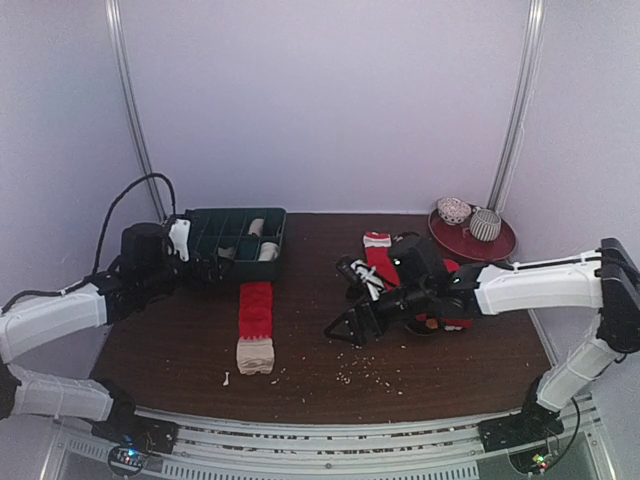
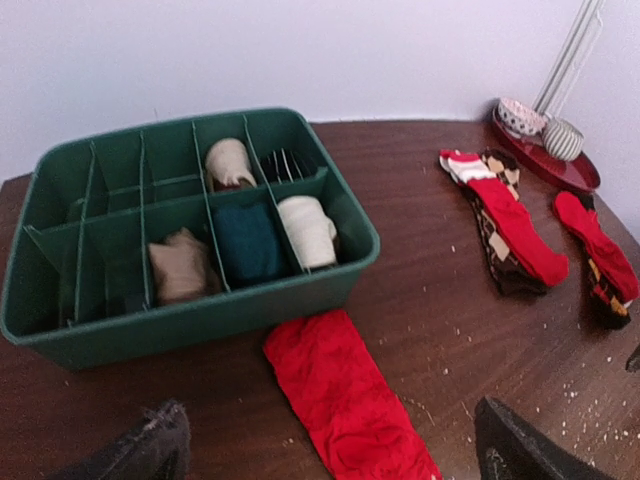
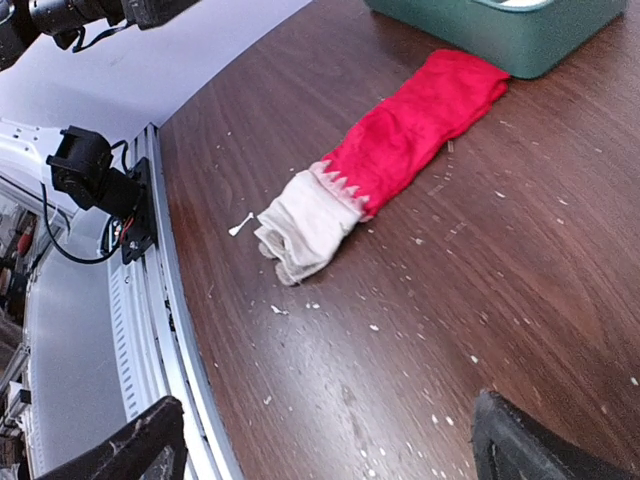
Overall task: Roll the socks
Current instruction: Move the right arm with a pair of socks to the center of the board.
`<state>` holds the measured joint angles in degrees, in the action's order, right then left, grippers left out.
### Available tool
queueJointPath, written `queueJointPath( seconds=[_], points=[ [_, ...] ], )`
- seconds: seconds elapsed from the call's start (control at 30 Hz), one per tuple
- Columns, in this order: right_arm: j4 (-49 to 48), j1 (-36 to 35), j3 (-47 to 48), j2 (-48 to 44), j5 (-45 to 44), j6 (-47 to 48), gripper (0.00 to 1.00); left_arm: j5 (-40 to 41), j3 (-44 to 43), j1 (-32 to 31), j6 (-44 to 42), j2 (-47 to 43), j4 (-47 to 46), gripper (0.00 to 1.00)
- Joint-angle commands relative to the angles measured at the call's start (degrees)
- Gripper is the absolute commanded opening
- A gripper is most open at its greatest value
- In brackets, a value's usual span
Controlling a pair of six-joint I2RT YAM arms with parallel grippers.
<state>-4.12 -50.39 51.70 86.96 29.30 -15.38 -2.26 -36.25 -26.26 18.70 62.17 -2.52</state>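
Note:
A red sock with a cream end (image 1: 255, 322) lies flat and straight on the table, its red end against the dark green tray (image 1: 200, 225). It also shows in the left wrist view (image 2: 345, 400) and the right wrist view (image 3: 390, 160). More red socks and brown diamond-patterned socks (image 1: 381, 262) lie loose at centre right, partly under my right arm; they show in the left wrist view (image 2: 512, 225). My left gripper (image 1: 212, 262) is open and empty by the tray's front. My right gripper (image 1: 345, 330) is open and empty, right of the flat sock.
The tray (image 2: 200, 310) holds several rolled socks in its compartments. A red plate (image 1: 505, 243) with two small bowls stands at the back right. Lint crumbs are scattered over the front of the table. The metal front rail (image 3: 160, 300) runs along the near edge.

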Motion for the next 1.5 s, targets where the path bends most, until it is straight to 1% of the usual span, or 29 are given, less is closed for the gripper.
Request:
queueJointPath(
  seconds=[0.0, 0.1, 0.17, 0.2, 0.33, 0.4, 0.47, 0.6, 0.7, 0.87, 0.93, 1.07, 1.17, 1.27, 1.4, 1.47],
  points=[
    [-0.16, -4.94, 11.43, 10.46, -0.33, 3.41, 1.0, 7.49, 3.86, -5.97, 3.08, -0.9, -2.25, 0.98],
    [3.35, -8.32, 19.73, 17.65, -3.76, 7.68, 0.97, 9.15, 7.24, -7.47, 5.17, -2.31, -3.49, 0.98],
    [5.45, -10.51, 23.91, 21.76, -6.47, 12.96, 0.91, 11.26, 9.77, -7.54, 7.58, -3.85, -4.03, 0.98],
    [4.87, -11.25, 24.89, 23.23, -6.86, 14.87, 0.88, 12.29, 10.8, -7.59, 8.94, -4.62, -4.08, 0.97],
    [2.77, -11.34, 29.33, 28.97, -3.7, 17.78, 0.8, 17.54, 12.94, -7.61, 15.52, -6.33, -1.04, 0.91],
    [2.03, -11.32, 31.46, 31.4, -3.31, 18.55, 0.77, 20.57, 13.08, -7.65, 18.2, -6.16, 1.44, 0.9],
    [2.6, -11.26, 34.25, 34.53, -3.22, 19.11, 0.74, 21.53, 13.18, -7.65, 18.61, -5.39, 2.2, 0.9],
    [6.76, -11.32, 42.09, 40.98, -0.51, 20.29, 0.63, 21.54, 13.28, -7.62, 18.43, -4.05, 2.01, 0.91],
    [5.43, -11.17, 44.19, 43.33, 0.04, 19.86, 0.58, 20.59, 13.44, -7.64, 17.52, -3.83, 0.89, 0.92],
    [6.74, -10.72, 46.72, 46.15, -8.12, 21.26, 0.55, 19.03, 13.4, -7.63, 16.37, -3.93, 0.04, 0.93],
    [6.87, -10.65, 46.97, 47.16, -10.28, 22.11, 0.56, 18.43, 13.48, -7.61, 16.2, -3.73, -0.28, 0.93],
    [7.76, -10.68, 46.57, 48.98, -11.33, 22.13, 0.54, 17.11, 13.32, -7.61, 15.66, -2.67, -0.1, 0.93],
    [9.51, -11.39, 43.99, 48.38, -14.33, 22.11, 0.54, 16.49, 13.31, -7.62, 15.33, -2.33, 0.19, 0.94],
    [10.92, -12.62, 38.41, 45.74, -18.21, 21.09, 0.53, 16.27, 13.55, -7.66, 14.65, -2.53, -0.22, 0.98],
    [9.99, -13.44, 28.9, 40.93, -22.43, 15.55, 0.52, 15.25, 13.84, -7.7, 12.54, -2.98, -1.64, 0.98],
    [9.03, -13.49, 23.43, 37.86, -24.69, 11.97, 0.52, 15.06, 13.44, -7.59, 12.83, -2.68, -1.17, 0.98]
  ],
)
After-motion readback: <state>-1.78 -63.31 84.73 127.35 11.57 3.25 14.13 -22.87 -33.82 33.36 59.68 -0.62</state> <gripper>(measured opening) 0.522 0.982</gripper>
